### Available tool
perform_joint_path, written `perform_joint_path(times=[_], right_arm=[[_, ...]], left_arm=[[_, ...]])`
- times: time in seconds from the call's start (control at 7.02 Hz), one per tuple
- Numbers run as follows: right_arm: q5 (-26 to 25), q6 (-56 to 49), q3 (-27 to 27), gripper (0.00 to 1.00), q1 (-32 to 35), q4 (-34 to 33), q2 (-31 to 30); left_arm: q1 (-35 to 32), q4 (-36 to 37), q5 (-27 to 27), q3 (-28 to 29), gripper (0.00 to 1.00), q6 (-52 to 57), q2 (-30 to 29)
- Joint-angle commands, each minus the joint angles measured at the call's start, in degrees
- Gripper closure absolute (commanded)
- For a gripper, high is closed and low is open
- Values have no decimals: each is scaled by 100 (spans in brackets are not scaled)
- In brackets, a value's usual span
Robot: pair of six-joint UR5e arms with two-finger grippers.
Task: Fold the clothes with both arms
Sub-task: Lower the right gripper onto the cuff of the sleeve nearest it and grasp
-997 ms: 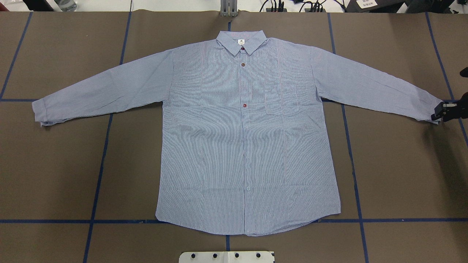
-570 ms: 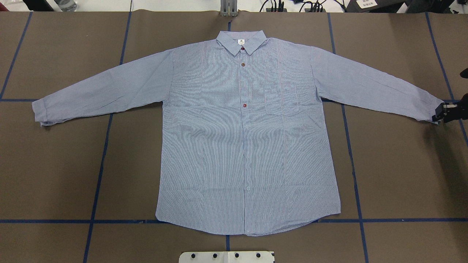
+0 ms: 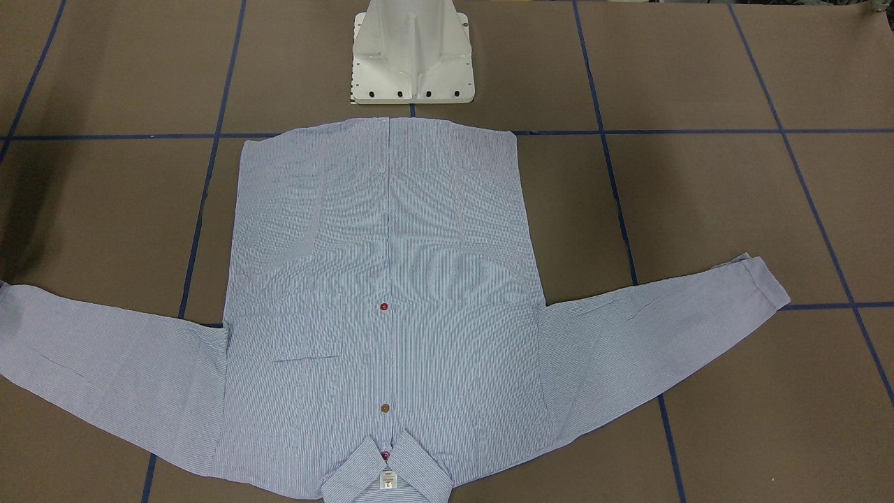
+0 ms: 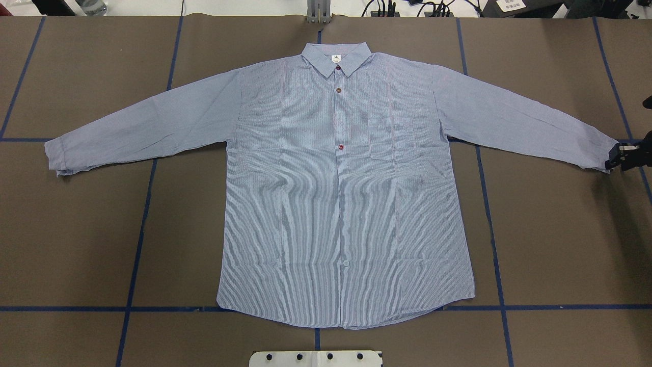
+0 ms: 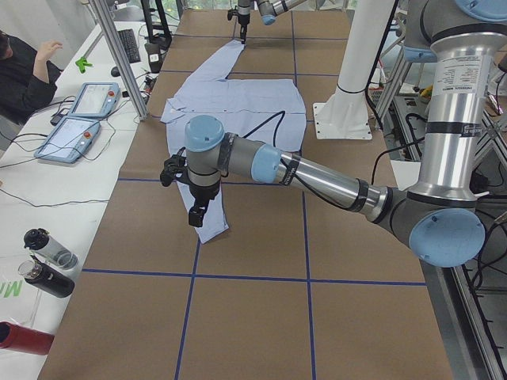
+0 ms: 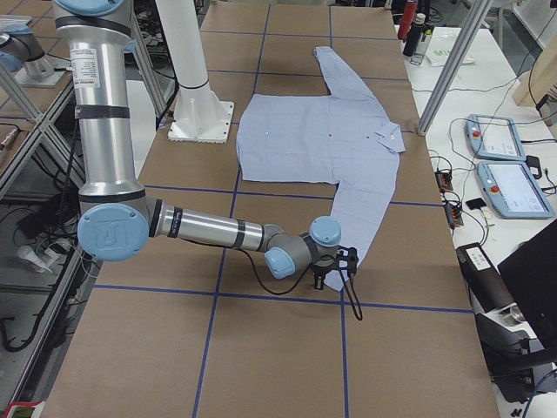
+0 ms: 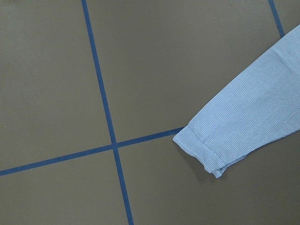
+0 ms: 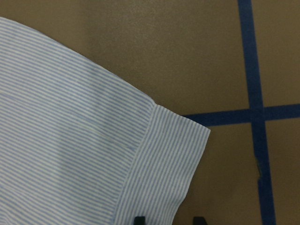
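Sleeve grab: R gripper (image 4: 611, 160) jaws part shut, shirt (image 4: 346, 204) cuff (image 8: 164, 159) edge between them, likely held; next we open. L gripper (image 5: 196, 214) near other cuff (image 7: 201, 145), empty, can't tell if open or shut.

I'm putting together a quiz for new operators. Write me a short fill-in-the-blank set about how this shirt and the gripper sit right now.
1. The shirt lies flat, with its collar pointing ___ the robot's base.
2. The right gripper sits at the ___ of one sleeve.
3. The tape lines on the table are ___.

Missing words: away from; cuff; blue
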Motion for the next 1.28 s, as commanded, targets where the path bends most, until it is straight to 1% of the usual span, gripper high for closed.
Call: perform_joint_path(times=[0.0,1.14], right_arm=[[-4,-1,8,54,-9,-3,15],[-4,-63,8,50,-70,14,15]], left_arm=[[0,1,0,-20,1,-39,0],[0,1,0,-38,1,-39,0]])
